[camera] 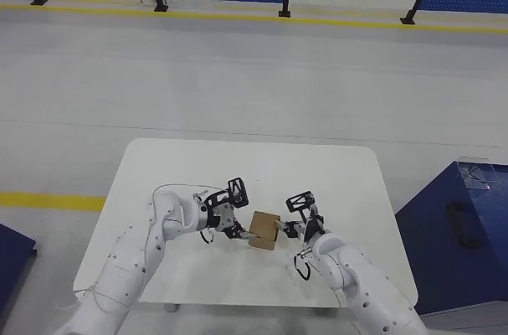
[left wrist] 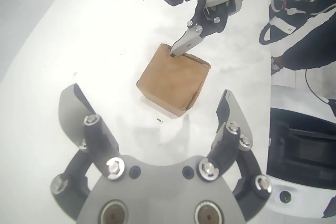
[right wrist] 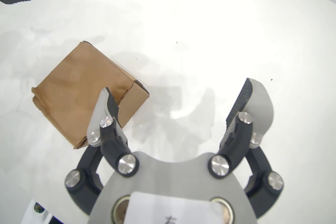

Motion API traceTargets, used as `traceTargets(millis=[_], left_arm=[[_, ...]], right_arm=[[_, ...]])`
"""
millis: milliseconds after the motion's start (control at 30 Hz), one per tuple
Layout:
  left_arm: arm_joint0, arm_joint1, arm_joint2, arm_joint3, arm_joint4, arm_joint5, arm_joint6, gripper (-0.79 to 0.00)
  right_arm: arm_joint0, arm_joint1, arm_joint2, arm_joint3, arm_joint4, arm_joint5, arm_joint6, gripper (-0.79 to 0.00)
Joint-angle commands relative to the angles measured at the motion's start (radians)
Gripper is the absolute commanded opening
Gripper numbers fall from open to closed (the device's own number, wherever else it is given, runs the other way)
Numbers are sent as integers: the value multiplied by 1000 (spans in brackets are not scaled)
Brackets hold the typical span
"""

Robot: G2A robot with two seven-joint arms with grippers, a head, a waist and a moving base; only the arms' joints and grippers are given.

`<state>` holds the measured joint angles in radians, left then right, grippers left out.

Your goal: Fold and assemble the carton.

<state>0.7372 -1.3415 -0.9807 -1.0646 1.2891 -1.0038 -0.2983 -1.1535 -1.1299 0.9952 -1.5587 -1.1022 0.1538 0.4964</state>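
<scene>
Brown carton [left wrist: 173, 78], closed, sits between wide-open left claw [left wrist: 148, 91] and wide-open right claw [right wrist: 178, 85] touching it.

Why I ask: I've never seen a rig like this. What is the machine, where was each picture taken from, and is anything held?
It is a white robot with two arms, each ending in a two-fingered gripper. One picture looks down from a camera above the arms; the other two come from cameras on the left and right wrists. On the white table sits one brown cardboard carton, folded into a box shape. Nothing is held. The left gripper is open just short of the carton. The right gripper is open too, with one finger touching the carton's top edge.
</scene>
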Motion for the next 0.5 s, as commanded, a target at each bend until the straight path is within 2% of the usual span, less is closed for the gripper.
traceTargets(millis=[0, 267, 467], left_arm=[[-10, -3, 23, 19, 52, 8, 52, 0], [-50, -15, 105, 96, 206, 49, 191, 0], [-65, -25, 146, 125, 251, 73, 244, 0]], right_arm=[[3, -3, -3, 5, -5, 2, -2, 0], [-2, -8, 21, 1, -29, -9, -4, 0], [-12, -10, 39, -16, -39, -20, -2, 0]])
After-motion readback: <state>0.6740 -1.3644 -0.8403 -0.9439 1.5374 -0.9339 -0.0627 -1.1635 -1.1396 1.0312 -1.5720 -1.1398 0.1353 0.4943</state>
